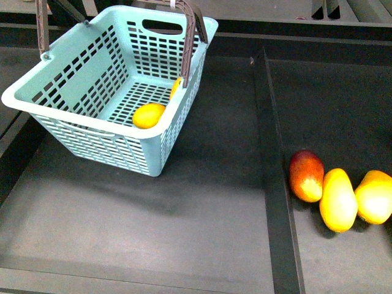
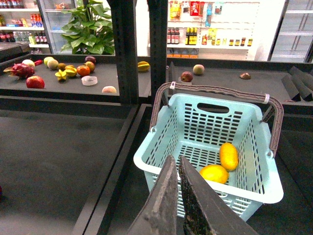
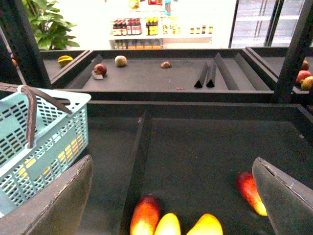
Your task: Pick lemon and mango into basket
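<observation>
The turquoise basket [image 1: 86, 86] stands at the far left of the dark shelf. Inside it lie the round yellow lemon [image 1: 149, 115] and a longer yellow mango [image 1: 176, 86], mostly hidden behind the basket wall. The left wrist view shows both inside the basket [image 2: 213, 99]: lemon [image 2: 213, 174] and mango [image 2: 228, 155]. My left gripper [image 2: 175, 159] is shut and empty, outside the basket's near wall. My right gripper [image 3: 172, 159] is wide open above three mangoes [image 3: 167, 224]; a fourth, red-yellow mango [image 3: 251, 192] lies by one finger. Neither gripper shows in the front view.
A raised black divider [image 1: 269, 159] splits the shelf; a red mango [image 1: 306, 175], a yellow mango [image 1: 338, 199] and an orange-yellow one [image 1: 374, 196] lie right of it. The basket's brown handles [image 1: 195, 27] stand up. More fruit sits on the far shelves [image 2: 58, 73].
</observation>
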Controlling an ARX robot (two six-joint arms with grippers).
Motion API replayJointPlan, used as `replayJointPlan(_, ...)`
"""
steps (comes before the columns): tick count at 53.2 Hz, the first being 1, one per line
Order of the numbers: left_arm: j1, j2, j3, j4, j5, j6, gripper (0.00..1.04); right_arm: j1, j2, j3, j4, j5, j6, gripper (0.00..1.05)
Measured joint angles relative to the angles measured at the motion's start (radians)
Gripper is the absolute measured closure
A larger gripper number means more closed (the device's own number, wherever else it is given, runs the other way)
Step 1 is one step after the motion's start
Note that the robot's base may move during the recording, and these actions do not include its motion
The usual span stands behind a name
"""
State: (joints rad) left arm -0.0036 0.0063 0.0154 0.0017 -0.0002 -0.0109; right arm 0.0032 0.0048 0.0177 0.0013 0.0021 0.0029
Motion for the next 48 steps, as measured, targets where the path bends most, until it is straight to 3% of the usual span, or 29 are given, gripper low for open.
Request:
replayJointPlan(9, 0.000, 0.000, 0.000, 0.000, 0.000, 0.000, 1.02, 0.000, 0.000, 0.000, 0.000, 0.000, 0.000, 0.09)
replayJointPlan(12, 0.000, 0.000, 0.000, 0.000, 0.000, 0.000, 0.95, 0.000, 0.000, 0.000, 0.000, 0.000, 0.000, 0.09)
replayJointPlan(27, 0.000, 0.000, 0.000, 0.000, 0.000, 0.000, 0.44, 0.000, 0.000, 0.000, 0.000, 0.000, 0.000, 0.09)
replayJointPlan(31, 0.000, 0.000, 0.000, 0.000, 0.000, 0.000, 0.24, 0.000, 0.000, 0.000, 0.000, 0.000, 0.000, 0.09)
replayJointPlan(36, 0.000, 0.000, 0.000, 0.000, 0.000, 0.000, 0.08, 0.000, 0.000, 0.000, 0.000, 0.000, 0.000, 0.09)
replayJointPlan(48, 0.000, 0.000, 0.000, 0.000, 0.000, 0.002, 0.07, 0.000, 0.000, 0.000, 0.000, 0.000, 0.000, 0.09)
